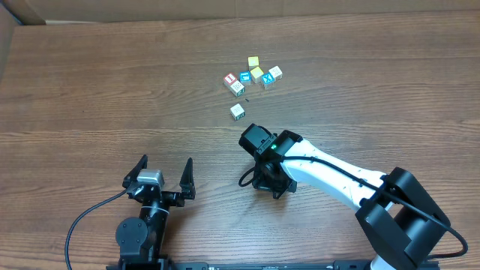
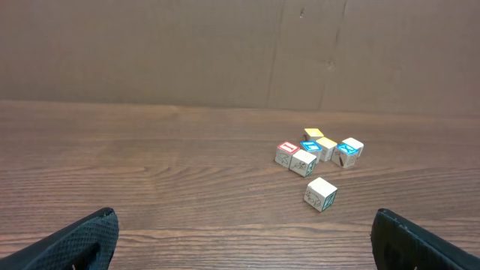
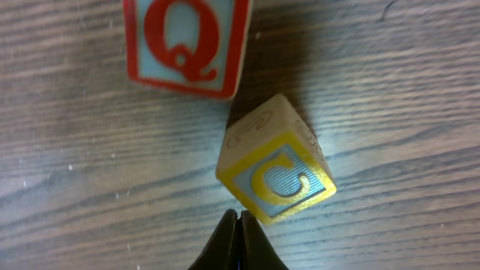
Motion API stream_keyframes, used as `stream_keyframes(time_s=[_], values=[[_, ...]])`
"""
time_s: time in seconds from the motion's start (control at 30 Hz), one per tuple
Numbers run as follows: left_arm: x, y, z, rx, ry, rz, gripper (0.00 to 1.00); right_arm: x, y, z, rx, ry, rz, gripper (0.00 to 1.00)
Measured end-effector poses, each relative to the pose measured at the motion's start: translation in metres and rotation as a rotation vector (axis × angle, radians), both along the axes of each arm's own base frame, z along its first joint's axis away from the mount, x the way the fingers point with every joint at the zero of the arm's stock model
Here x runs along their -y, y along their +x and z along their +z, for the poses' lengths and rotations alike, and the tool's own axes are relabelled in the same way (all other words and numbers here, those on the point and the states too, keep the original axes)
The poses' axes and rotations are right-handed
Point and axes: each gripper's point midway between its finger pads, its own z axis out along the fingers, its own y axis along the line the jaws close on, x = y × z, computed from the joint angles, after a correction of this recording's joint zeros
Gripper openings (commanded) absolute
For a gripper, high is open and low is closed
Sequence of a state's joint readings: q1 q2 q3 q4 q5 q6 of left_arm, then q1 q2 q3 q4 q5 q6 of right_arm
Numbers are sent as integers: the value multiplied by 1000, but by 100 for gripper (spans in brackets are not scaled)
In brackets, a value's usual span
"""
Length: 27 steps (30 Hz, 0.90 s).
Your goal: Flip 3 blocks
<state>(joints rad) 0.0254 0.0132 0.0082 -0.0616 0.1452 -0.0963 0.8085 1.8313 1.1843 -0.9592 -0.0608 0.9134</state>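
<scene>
The right jaws are shut tight, the 2 tips pressed together with nothing between them. In the right wrist view the tips sit just below the C block [image 3: 274, 161], so close that I cannot tell if they touch it. That block is turned at an angle and shows a yellow-edged C face and a tan side. Just past it, near but apart, lies the Q block [image 3: 187, 45], showing a red Q. From above I cannot see these 2 blocks; the right arm [image 1: 330, 169] reaches in to the middle of the surface [image 1: 90, 90].

The left jaws are wide open and hold nothing. Their fingers [image 1: 139, 166] are by the front edge, well apart from every block.

A lone block [image 1: 238, 111], whitish with grey print, sits just beyond the right arm. Farther back is a bunch [image 1: 257, 73] of 7 blocks with yellow, blue, red and white faces.
</scene>
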Motion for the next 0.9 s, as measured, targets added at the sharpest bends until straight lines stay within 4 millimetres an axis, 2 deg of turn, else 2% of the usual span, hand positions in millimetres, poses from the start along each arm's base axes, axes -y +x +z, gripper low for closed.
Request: stream_keyframes(time_s=[0.3, 0.73, 0.9], values=[[0, 0, 0, 0, 0, 0, 100, 10, 12, -1, 68, -59, -20, 4], [0, 0, 0, 0, 0, 0, 100, 15, 40, 1, 150, -46, -46, 4], [0, 0, 0, 0, 0, 0, 100, 13, 30, 2, 93, -25, 18, 4]])
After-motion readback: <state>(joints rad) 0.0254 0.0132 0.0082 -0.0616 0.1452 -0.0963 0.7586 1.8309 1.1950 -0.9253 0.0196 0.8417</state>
